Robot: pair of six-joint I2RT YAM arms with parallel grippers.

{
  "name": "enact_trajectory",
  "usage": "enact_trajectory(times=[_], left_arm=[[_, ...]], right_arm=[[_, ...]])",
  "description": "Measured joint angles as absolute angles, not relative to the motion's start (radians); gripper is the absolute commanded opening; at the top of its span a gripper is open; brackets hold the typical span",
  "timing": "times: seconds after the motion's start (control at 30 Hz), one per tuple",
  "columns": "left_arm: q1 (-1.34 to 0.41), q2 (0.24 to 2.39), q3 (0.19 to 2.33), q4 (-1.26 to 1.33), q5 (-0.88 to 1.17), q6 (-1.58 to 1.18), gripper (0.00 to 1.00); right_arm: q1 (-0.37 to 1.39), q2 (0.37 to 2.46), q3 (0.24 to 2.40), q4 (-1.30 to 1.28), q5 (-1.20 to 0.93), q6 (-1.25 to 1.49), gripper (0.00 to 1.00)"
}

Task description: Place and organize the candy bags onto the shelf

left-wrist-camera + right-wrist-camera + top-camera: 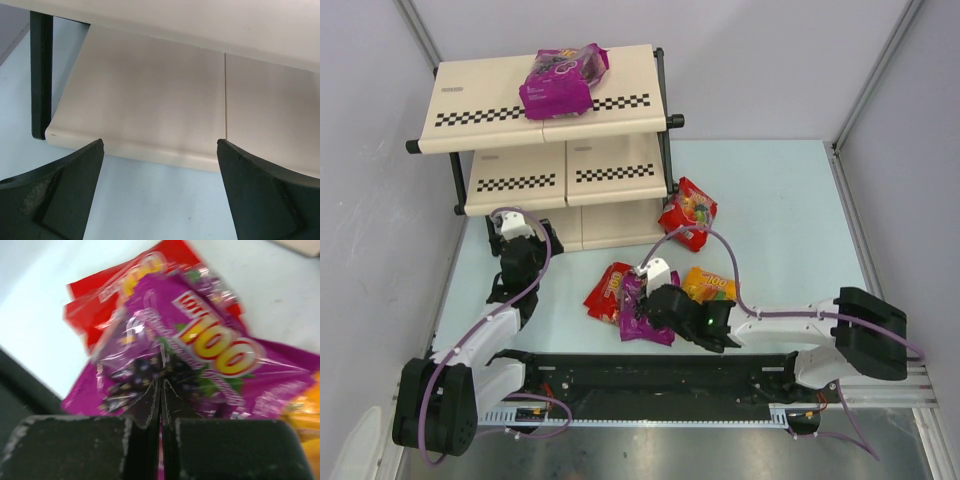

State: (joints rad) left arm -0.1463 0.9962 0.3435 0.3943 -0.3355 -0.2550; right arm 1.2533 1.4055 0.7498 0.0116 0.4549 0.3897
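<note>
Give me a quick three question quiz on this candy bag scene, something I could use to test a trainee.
1. True or false: the left claw grips a candy bag.
2. The right claw is shut on which bag? A red, B purple, C orange.
3. How many bags lie on the shelf?
Key: 1 false, it stands open and empty. 2 B, the near purple bag. 3 one, the top-tier bag.
</note>
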Motion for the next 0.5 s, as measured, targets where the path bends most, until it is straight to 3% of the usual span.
enact_trajectory(times=[0.1, 0.17, 0.2, 0.27, 0.5], left_arm=[[-0.146, 0.996, 0.344, 0.394, -0.336, -0.255, 1.0], [-0.146, 0.996, 0.344, 0.394, -0.336, -0.255, 1.0], [-0.146, 0.996, 0.344, 0.394, -0.336, -0.255, 1.0], [-0.146, 0.996, 0.344, 0.394, -0.332, -0.256, 1.0], [-0.146, 0.933, 0.347, 0.369, -0.284, -0.261, 1.0]], right_arm=[[1.309, 1.419, 0.751, 0.019, 0.453, 0.414, 0.01], [1.329, 1.413, 0.75, 0.002, 0.45, 0.426, 0.19], [1.337, 1.401, 0.749, -0.018, 0.447, 0.432, 0.34], [1.337, 1.352, 0.741, -0.053, 0.447, 0.44, 0.48], [1.283, 0.929, 0.731, -0.17, 0.52, 0.438, 0.53]])
